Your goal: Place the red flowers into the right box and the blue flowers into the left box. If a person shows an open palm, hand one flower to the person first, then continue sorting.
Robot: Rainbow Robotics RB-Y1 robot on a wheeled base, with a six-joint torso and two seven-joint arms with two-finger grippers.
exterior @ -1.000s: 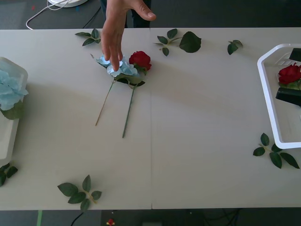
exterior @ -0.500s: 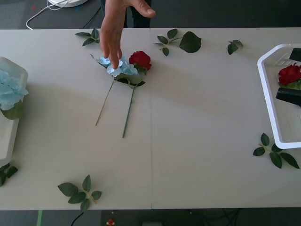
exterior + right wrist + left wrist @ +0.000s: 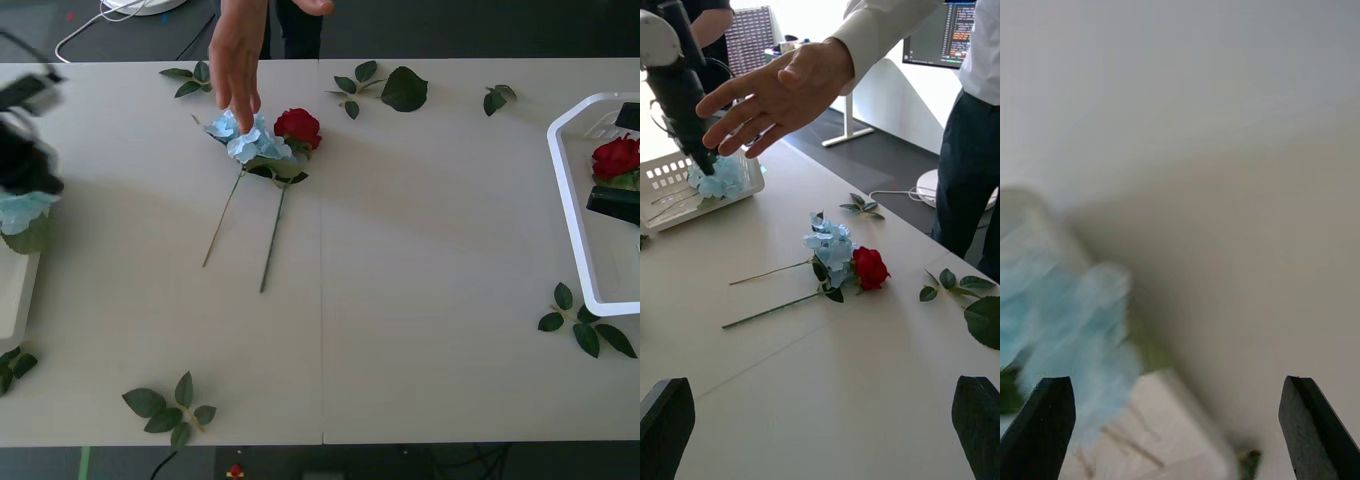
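Blue flower (image 3: 250, 143) and red rose (image 3: 298, 127) lie touching mid-table (image 3: 420, 250), stems side by side, a person's hand (image 3: 237, 55) hovering right over the blue one. Left gripper (image 3: 1178, 420), fingers wide, hangs above the left box (image 3: 685, 195) and its blue bloom (image 3: 717, 180). Right gripper (image 3: 820, 427), also spread, sits at the right box (image 3: 570, 200), another rose (image 3: 615, 157) inside.

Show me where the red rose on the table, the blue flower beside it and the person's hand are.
Red rose (image 3: 298, 127): front view, on the bloom.
Blue flower (image 3: 250, 141): front view, on the petal cluster.
Person's hand (image 3: 779, 94): right wrist view, on the palm.
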